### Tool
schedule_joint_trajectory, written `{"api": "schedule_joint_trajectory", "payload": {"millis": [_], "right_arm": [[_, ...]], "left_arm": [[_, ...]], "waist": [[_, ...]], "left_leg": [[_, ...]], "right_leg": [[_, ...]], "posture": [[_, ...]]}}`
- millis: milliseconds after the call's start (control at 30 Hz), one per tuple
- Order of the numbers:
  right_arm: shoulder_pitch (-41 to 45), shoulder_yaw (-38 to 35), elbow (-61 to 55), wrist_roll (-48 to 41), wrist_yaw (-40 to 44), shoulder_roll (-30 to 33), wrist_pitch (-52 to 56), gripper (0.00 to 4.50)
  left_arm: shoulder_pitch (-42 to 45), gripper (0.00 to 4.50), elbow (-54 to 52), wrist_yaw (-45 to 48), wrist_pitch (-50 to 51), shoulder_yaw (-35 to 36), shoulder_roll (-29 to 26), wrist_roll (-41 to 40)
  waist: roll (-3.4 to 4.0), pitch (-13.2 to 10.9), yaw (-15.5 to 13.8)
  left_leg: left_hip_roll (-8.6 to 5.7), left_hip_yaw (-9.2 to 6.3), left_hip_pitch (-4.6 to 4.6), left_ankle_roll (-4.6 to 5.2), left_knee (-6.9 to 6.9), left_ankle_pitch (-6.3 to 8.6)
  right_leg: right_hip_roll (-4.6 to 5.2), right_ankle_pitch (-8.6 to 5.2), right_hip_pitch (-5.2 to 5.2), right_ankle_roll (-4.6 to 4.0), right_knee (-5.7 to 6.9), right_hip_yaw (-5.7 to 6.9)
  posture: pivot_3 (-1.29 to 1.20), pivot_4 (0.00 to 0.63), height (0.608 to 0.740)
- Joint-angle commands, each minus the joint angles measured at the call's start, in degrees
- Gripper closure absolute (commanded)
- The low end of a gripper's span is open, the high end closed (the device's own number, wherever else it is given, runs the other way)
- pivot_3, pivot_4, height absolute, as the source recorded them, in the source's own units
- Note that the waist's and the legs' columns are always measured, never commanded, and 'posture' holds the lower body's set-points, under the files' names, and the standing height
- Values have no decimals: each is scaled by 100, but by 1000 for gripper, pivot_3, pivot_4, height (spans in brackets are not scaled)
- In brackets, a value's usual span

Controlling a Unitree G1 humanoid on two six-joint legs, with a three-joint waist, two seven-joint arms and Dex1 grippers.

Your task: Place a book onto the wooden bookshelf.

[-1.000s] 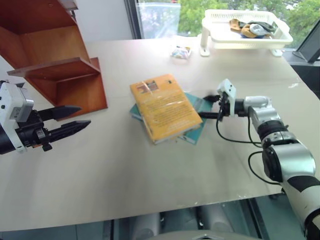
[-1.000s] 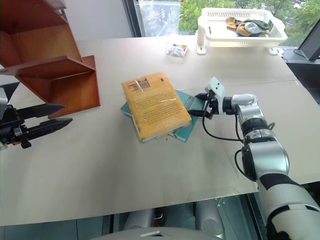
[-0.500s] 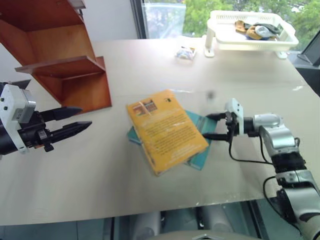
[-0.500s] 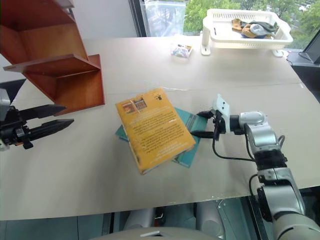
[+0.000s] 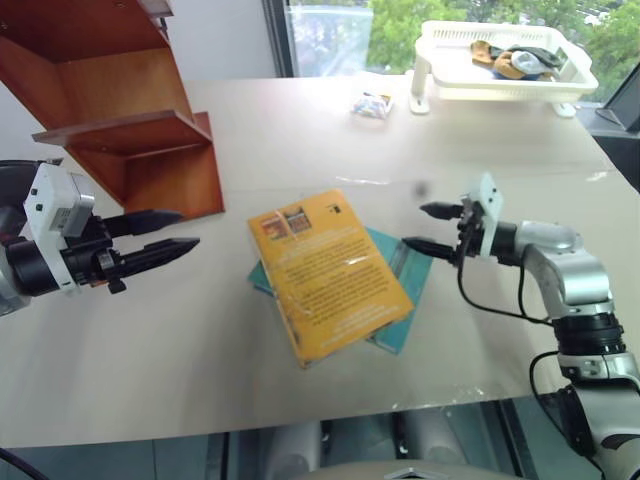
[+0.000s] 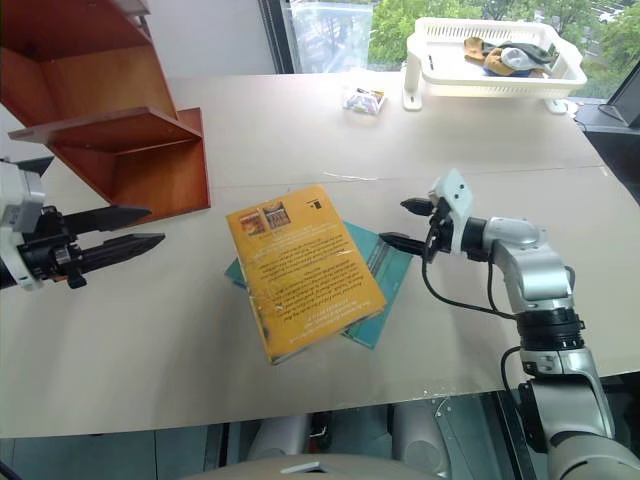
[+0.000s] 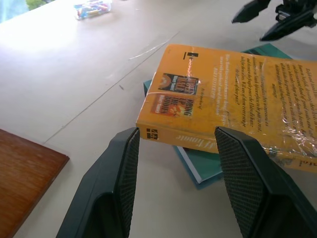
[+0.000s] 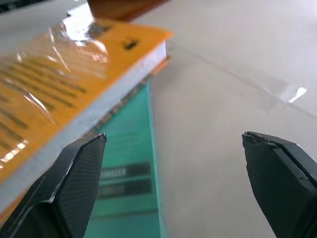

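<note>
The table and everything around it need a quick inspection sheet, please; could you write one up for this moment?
Surface: pale table, bare in front of the books.
Job's things: orange-yellow book lies flat on top of a teal-blue book at mid-table; wooden bookshelf stands at the far left with nothing on its visible boards.
Clutter: small wrapped packet at the far edge; white basket tray at the far right, holding small items.
Grippers: left gripper with jaws open, holding nothing, pointed toward the books; right gripper with jaws open, holding nothing, just beside the teal-blue book.
Cables: black cable loops under the right wrist.
Surroundings: window with greenery behind.
</note>
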State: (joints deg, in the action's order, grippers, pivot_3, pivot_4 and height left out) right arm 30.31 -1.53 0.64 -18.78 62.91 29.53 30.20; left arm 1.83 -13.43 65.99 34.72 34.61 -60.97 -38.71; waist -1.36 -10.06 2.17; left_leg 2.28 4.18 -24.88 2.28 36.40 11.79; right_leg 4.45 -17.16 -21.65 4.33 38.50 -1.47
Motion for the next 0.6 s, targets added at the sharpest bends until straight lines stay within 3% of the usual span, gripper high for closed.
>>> {"api": "schedule_joint_trajectory", "payload": {"millis": [33, 167, 600], "right_arm": [[-441, 32, -864, -383, 476, 560, 214, 0], [-741, 561, -1192, 24, 538, 949, -246, 0], [-232, 1503, -1080, 105, 285, 121, -555, 0]], "left_arm": [[27, 1956, 12, 47, -114, 68, -86, 53], [46, 1956, 98, 103, -137, 18, -66, 64], [273, 1956, 326, 120, -313, -315, -34, 172]], "waist": [[0, 0, -26], [-1, 1, 7], [-3, 0, 2]], "left_leg": [[0, -1, -1, 2, 0, 1], [0, 1, 0, 5, 1, 2], [15, -2, 4, 2, 15, 0]], "right_leg": [[0, 0, 0, 0, -2, 1], [0, 0, 1, 1, -4, 1], [-22, -1, -1, 0, 18, -6]], "posture": [[0, 150, 740], [0, 150, 740], [0, 150, 740]]}}
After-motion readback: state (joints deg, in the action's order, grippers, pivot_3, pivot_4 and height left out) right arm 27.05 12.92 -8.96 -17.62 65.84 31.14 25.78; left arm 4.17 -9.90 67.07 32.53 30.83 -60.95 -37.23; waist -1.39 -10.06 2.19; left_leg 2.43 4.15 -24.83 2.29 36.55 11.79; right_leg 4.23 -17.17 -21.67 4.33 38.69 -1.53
